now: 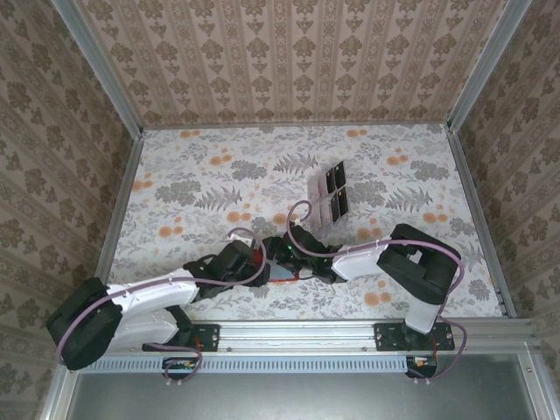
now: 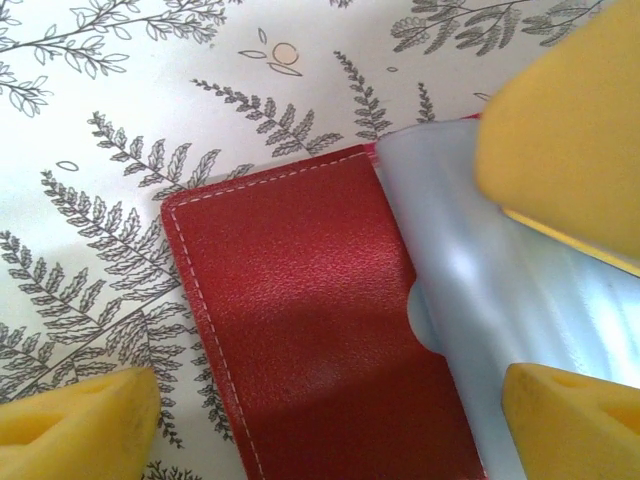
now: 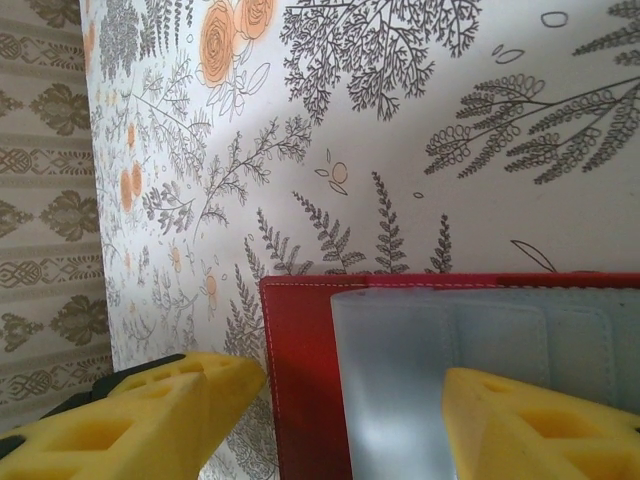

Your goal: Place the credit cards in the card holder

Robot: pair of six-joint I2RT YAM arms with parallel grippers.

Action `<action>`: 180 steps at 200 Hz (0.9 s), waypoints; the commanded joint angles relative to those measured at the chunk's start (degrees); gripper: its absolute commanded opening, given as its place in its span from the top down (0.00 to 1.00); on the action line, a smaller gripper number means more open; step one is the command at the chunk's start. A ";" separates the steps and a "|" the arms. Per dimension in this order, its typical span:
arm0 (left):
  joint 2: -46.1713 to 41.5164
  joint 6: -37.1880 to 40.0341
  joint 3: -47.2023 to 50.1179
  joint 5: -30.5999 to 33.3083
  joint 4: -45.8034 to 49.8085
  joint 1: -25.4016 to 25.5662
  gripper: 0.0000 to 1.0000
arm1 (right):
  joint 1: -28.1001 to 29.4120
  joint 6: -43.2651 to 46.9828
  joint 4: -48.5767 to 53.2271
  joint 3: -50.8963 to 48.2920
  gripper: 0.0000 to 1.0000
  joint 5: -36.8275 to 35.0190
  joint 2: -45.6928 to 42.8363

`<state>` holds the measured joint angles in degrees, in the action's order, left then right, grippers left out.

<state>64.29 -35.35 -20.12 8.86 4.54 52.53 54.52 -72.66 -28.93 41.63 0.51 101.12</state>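
**A:** Left wrist view: what's underneath?
**B:** A grained red leather card holder (image 2: 290,300), white-stitched, with a clear sleeve (image 2: 500,300), flat on the tabletop (image 2: 120,100) between the released left pincer (image 2: 330,385).
**A:** And the right pincer (image 3: 355,375)?
**B:** Released too, straddling it.

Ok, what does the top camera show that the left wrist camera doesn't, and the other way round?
Top camera: the clear rack holding dark credit cards farther up the table, the left arm and right arm, and the patterned walls. Left wrist: white stitching on the red card holder and yellow fingers close up. Both: the floral table and the card holder, just red edges and a pale patch of sleeve between the grippers from above.
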 commanded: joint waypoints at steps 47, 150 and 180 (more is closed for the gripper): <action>0.31 -1.67 -0.27 2.52 1.27 0.46 0.11 | -0.18 2.68 9.77 -1.38 0.35 -1.83 -6.33; -1.77 -1.21 0.30 1.83 0.25 0.46 0.09 | 0.51 3.05 8.84 -0.08 0.35 -0.68 -4.32; -6.21 -0.81 1.26 0.58 -0.35 0.40 0.07 | 0.76 2.92 8.75 0.99 0.35 -0.26 -3.52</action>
<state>61.63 -36.01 -19.99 10.31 4.51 52.53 54.65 -70.26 -20.58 40.77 0.27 96.25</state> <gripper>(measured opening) 0.924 0.652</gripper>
